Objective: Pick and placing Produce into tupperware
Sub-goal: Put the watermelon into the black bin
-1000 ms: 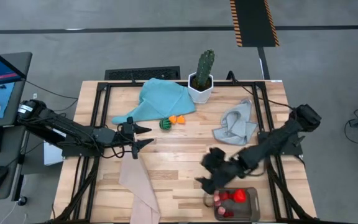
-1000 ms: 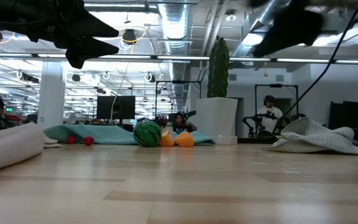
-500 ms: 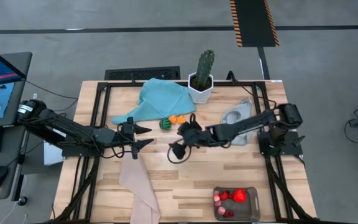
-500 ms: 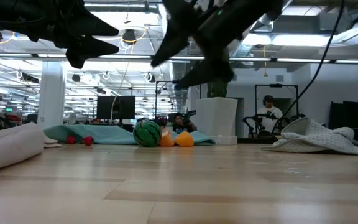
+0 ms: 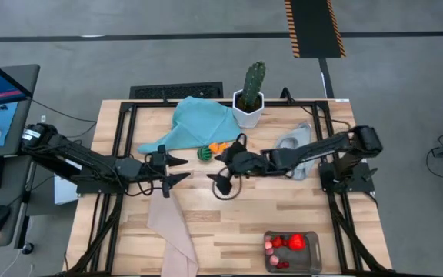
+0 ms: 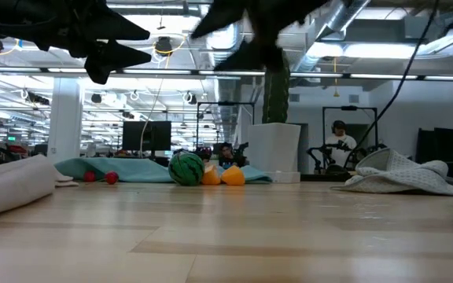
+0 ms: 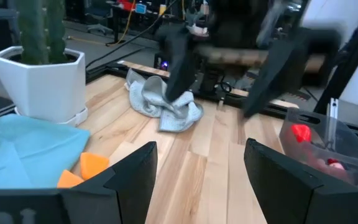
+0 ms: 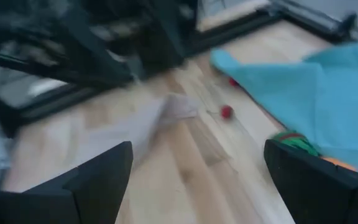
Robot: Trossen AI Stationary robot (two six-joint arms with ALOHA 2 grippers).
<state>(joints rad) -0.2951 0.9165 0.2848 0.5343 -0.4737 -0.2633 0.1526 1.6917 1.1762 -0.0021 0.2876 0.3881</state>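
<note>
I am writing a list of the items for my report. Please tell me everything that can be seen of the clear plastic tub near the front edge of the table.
The tupperware is a small rectangular tub of clear greyish plastic with rounded corners. It has no lid and sits flat on the wooden table, at its front right. Several red and pink produce pieces lie inside it. No gripper touches it.

Right arm: swung from above the tupperware [image 5: 291,251] at the table's near right to the middle of the table.
Right gripper [image 5: 221,169]: fingers spread wide and empty, now near the green striped ball [image 5: 204,153] and orange pieces [image 5: 218,146] by the teal cloth [image 5: 198,121].
Low view: the right gripper's dark shape has crossed from upper right to upper centre.
</note>
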